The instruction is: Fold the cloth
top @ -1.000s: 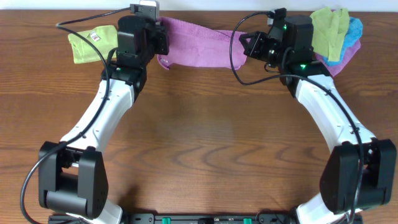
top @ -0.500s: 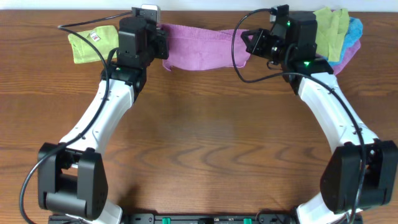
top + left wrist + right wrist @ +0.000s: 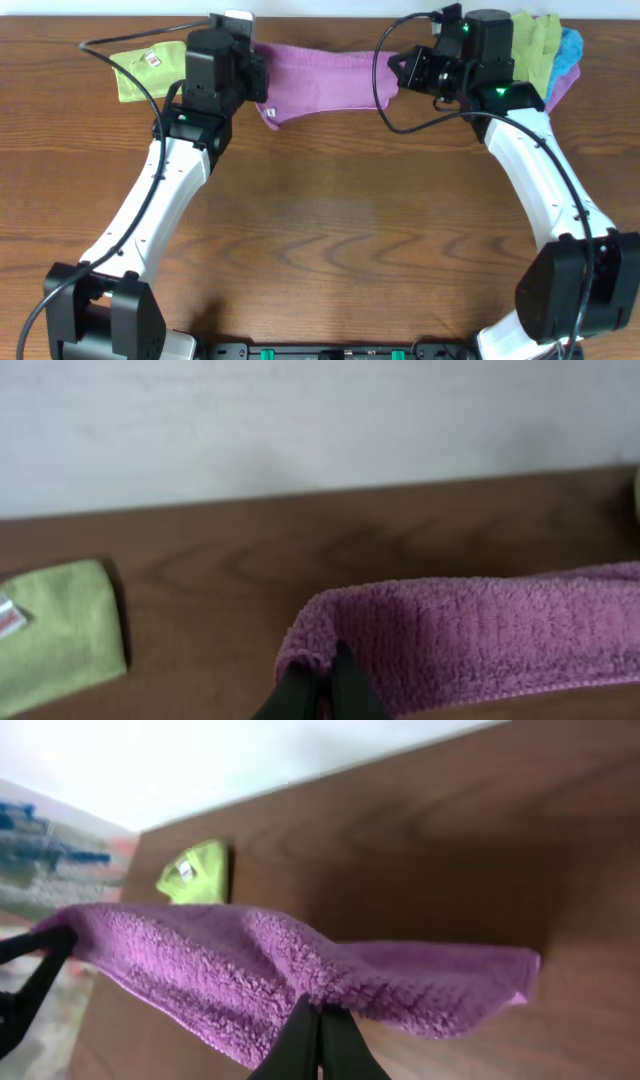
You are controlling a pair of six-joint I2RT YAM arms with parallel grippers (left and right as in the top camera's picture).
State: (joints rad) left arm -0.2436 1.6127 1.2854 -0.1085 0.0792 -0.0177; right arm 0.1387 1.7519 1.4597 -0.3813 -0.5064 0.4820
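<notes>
Moved since a second earlier: my left fingers shifted slightly toward the front of the bench [image 3: 330, 220] and carried their end of the cloth [image 3: 320, 80] with them; the right ones hardly moved. Its span drew straighter and its sag lessened.

Cloth: mauve, fuzzy towel fabric, soft and limp. It hung as a narrow band, apparently folded over on itself, raised off the bench near the back edge. Its long axis ran left to right between my two arms. One loose corner drooped just beside the left end.

Left fingers [image 3: 295, 698]: pressed together, pinching the left end. The fabric curled over above them and ran off to their right.

Right fingers [image 3: 297, 1042]: pressed together, pinching the right end. The fabric ran off to their left.

Governing relation: each end already lay in its own fingers, neither arm the nearer. I judged the next move needed both ends kept level, so the band would come down square.

Green cloth [image 3: 145, 72]: flat, tagged, left of my left arm, apart from the cloth.

Pile [image 3: 545, 45]: green and blue fabric behind my right wrist. I could not tell whether it touched the cloth.
</notes>
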